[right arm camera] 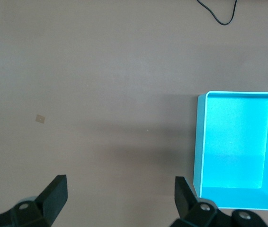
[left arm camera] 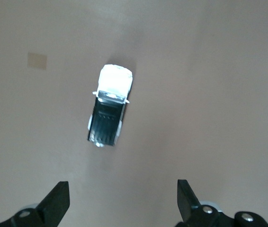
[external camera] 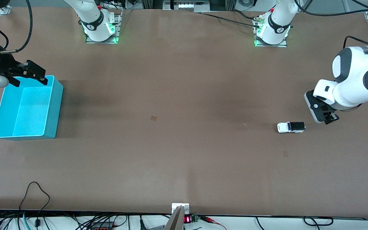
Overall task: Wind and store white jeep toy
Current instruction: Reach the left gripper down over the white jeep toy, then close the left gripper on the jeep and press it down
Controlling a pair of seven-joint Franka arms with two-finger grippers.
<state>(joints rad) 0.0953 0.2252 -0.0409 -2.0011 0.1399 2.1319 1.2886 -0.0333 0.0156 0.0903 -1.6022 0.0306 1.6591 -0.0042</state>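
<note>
Jeep (external camera: pixel 291 127) on brown bench (external camera: pixel 184 153), toward left arm's end. Left hand (external camera: pixel 324 118) released, just beside jeep. Right hand (external camera: pixel 30 78) released, over turquoise bin (external camera: pixel 53 111) edge.

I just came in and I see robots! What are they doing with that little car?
Nothing is being held yet. The white jeep toy sits on the table toward the left arm's end, and the left gripper hangs open right beside it. The right gripper, also open, is high above the rim of the empty turquoise bin at the right arm's end of the table.
</note>
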